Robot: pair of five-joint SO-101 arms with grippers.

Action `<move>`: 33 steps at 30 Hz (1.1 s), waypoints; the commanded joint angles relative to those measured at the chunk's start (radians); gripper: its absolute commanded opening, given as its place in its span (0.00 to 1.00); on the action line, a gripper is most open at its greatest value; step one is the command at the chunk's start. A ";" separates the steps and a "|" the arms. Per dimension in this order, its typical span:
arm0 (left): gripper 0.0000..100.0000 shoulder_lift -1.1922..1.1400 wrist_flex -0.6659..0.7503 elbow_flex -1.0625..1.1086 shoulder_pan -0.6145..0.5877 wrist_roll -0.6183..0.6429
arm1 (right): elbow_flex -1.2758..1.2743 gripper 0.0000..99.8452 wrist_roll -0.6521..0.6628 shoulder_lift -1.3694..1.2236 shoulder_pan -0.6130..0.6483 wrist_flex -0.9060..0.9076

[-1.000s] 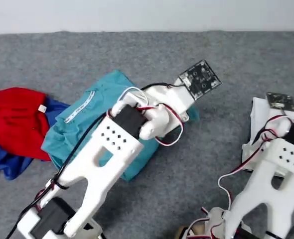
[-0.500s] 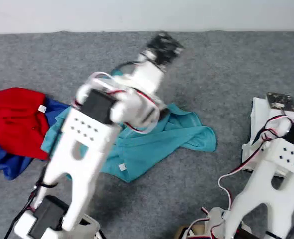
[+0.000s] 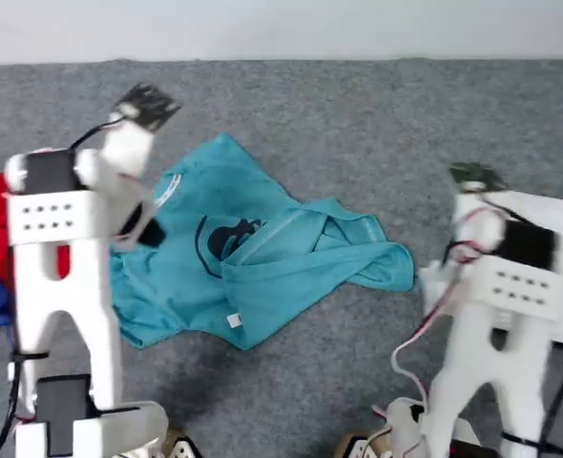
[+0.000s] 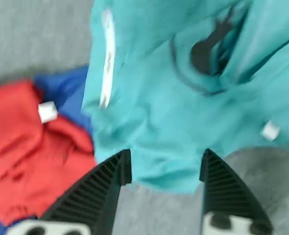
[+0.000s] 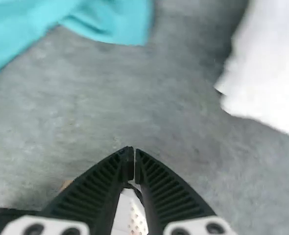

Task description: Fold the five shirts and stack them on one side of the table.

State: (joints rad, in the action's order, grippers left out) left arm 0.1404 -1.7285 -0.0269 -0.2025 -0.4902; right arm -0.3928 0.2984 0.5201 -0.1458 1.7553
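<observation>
Grey carpeted tabletop [image 3: 406, 124] carries the crumpled teal cotton shirt [image 3: 253, 258] at its middle, long axis running from the collar on my left to a sleeve on my right. My left gripper [image 4: 166, 156] hangs open over its hem, beside the rumpled red shirt [image 4: 32, 147], so that arm looks best placed. My right gripper [image 5: 133, 152], closed on nothing, sits between that sleeve and the folded white shirt [image 5: 267, 73].

The soft, matt teal cloth shirt [image 3: 262, 258] lies wrinkled on the grey desk [image 3: 406, 124], whose surface looks rough and felt-like. At the high view's nine o'clock, the crumpled red cloth shirt [image 4: 32, 161] and blue cloth shirt [image 4: 61, 93] look equally matt. At three o'clock, the white folded cloth [image 5: 272, 73] looks smooth. The left arm [image 3: 57, 258] and right arm [image 3: 496, 315] are smooth white plastic. The left hand [image 4: 165, 154] and right hand [image 5: 134, 152] have ribbed, matt black plastic fingers.
</observation>
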 commanded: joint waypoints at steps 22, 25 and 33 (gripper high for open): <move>0.24 0.014 -0.023 0.005 -0.523 0.000 | 1.010 0.20 -0.244 -0.977 0.880 0.038; 0.24 0.014 -0.023 0.004 -0.543 0.000 | 1.102 0.20 -0.241 -1.075 0.923 0.038; 0.24 0.014 -0.023 0.004 -0.569 0.000 | 1.145 0.20 -0.198 -1.193 0.967 0.039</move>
State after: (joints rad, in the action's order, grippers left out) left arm 0.1404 -1.7285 -0.0176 -0.7656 -0.5010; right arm 0.7012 0.0867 -0.6797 0.8086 1.7553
